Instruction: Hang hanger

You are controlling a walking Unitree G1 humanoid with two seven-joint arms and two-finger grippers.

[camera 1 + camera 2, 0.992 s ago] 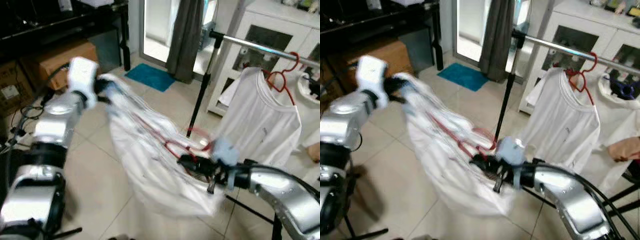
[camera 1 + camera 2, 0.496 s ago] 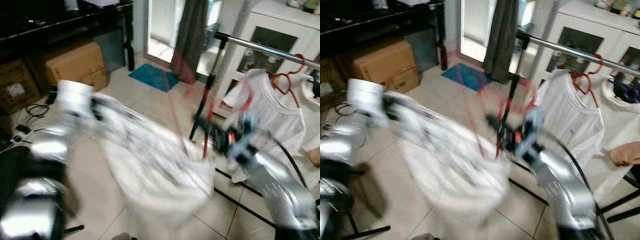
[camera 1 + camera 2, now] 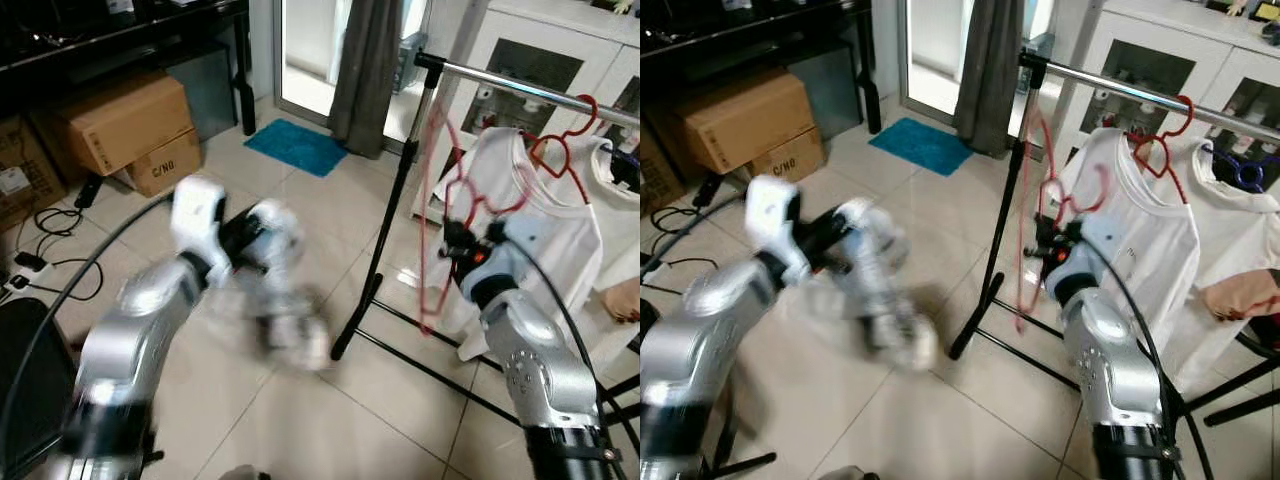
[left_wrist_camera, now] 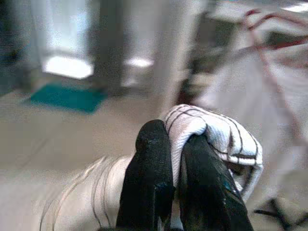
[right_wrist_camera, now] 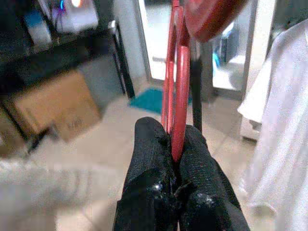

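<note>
Red wire hanger (image 3: 445, 215) upright, bare, beside the rail's end post

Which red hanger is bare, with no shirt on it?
The one clamped in the right hand: the bare hanger by the rack's upright post. The other red hanger is hooked on the rail with a white shirt on it.

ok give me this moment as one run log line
right gripper: shut on red hanger, beside rail | left gripper: shut on white garment, well above floor | hanger not yet hung
</note>
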